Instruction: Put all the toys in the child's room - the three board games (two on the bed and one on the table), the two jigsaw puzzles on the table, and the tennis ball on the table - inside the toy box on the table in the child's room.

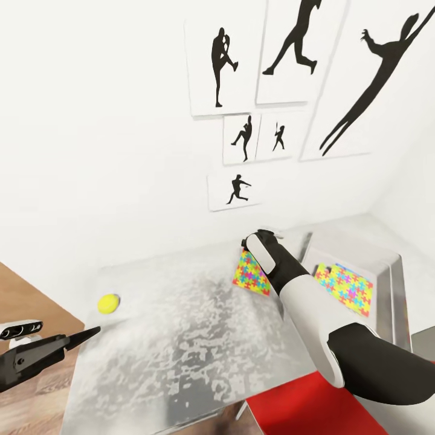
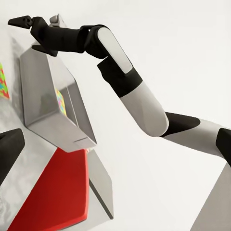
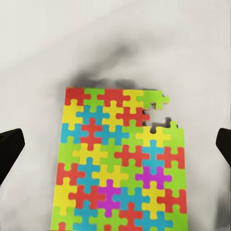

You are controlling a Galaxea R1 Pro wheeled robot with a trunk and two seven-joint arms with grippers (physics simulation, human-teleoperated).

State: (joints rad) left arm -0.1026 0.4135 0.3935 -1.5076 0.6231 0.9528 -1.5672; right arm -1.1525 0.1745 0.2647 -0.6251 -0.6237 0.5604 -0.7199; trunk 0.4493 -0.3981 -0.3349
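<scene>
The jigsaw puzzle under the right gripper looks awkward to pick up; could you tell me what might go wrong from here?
The jigsaw puzzle lies flat on the table, so the open right gripper may slide over it without catching an edge. A corner piece is missing, so a pinch there may slip. Pushing it could shove it against the toy box.

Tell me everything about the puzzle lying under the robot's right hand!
The jigsaw puzzle is a thin flat sheet of interlocking red, yellow, blue, green and purple pieces. One corner has a gap where pieces seem missing. It lies flat on the pale grey table, by the wall. The right gripper hovers above it, fingers spread wide on either side, not touching.
</scene>
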